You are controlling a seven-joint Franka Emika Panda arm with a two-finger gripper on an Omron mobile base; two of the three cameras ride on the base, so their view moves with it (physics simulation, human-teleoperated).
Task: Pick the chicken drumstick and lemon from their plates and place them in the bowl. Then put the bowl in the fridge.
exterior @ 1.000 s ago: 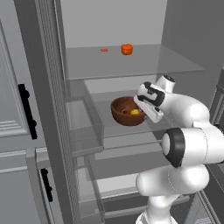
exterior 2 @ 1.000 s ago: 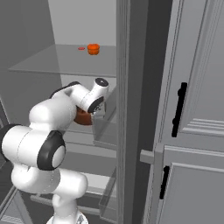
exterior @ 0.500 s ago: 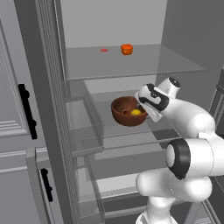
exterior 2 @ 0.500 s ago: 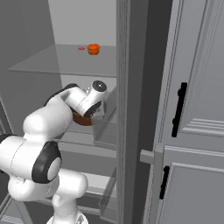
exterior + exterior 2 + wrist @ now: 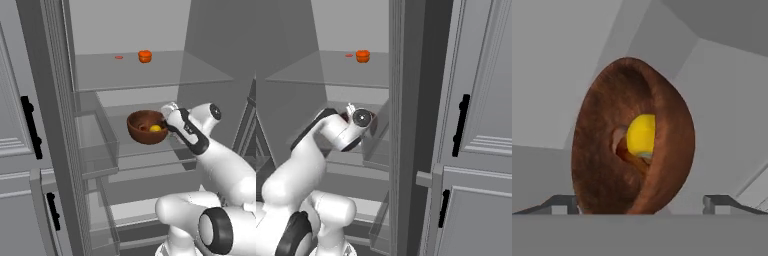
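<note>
The dark reddish-brown wooden bowl [image 5: 145, 127] stands on the middle glass shelf inside the fridge [image 5: 150, 75]. In it lie the yellow lemon [image 5: 155, 128] and, beside it, the brown chicken drumstick [image 5: 144, 128]. My gripper [image 5: 168, 120] is at the bowl's right rim. The hand view looks into the bowl [image 5: 607, 150], with the lemon [image 5: 641, 134] and the drumstick [image 5: 629, 156] inside. There my gripper [image 5: 642, 202] is open, its fingertips [image 5: 562, 202] wide apart on either side of the bowl's near edge. The plates are out of view.
A small orange-red item [image 5: 145, 56] sits on the upper glass shelf, also in the right base view [image 5: 362, 55]. A clear door bin [image 5: 97, 145] juts out left of the bowl. The fridge door [image 5: 15, 150] with dark handles stands open at the left.
The bowl has stayed on the shelf. My wrist and forearm have dropped and swung to the right, while the gripper has stayed by the bowl's rim.
</note>
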